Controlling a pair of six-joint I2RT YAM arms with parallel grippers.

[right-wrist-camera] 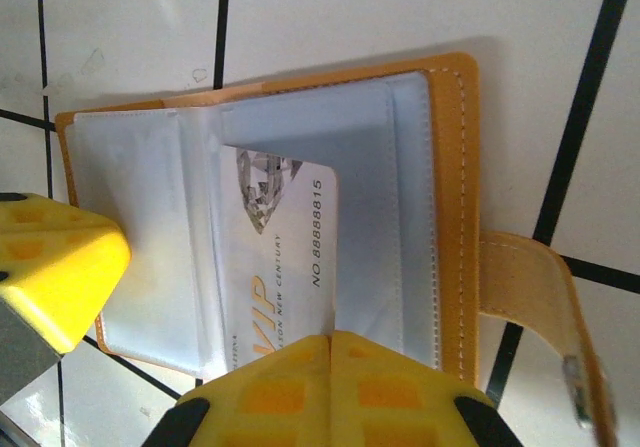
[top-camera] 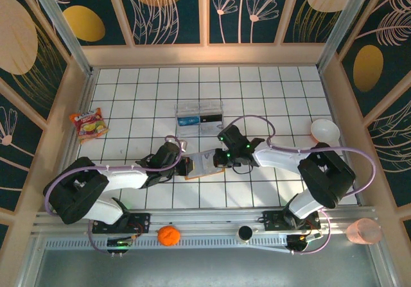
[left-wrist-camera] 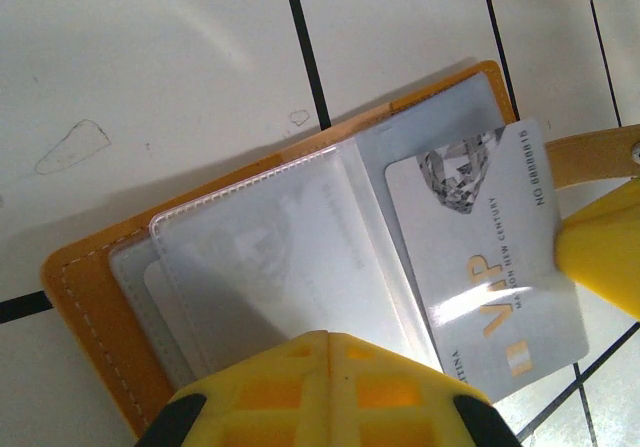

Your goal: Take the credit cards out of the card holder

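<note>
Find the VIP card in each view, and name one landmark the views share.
Top external: too small to tell apart from the open card holder, mid-picture.
Left wrist: VIP card right of centre, poking out of the right-hand sleeve.
Right wrist: VIP card low centre, half out of its sleeve.
Shared landmark: the orange card holder; its strap tab marks the card's side.

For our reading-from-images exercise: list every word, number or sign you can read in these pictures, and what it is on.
"VIP": gold letters on the card sticking out of the card holder.
"NO 88888815": along that card's edge.
"NEW CENTURY": small print beside it; preceding word blurred.
On the snack packet and clear box: print too small to read.
</note>
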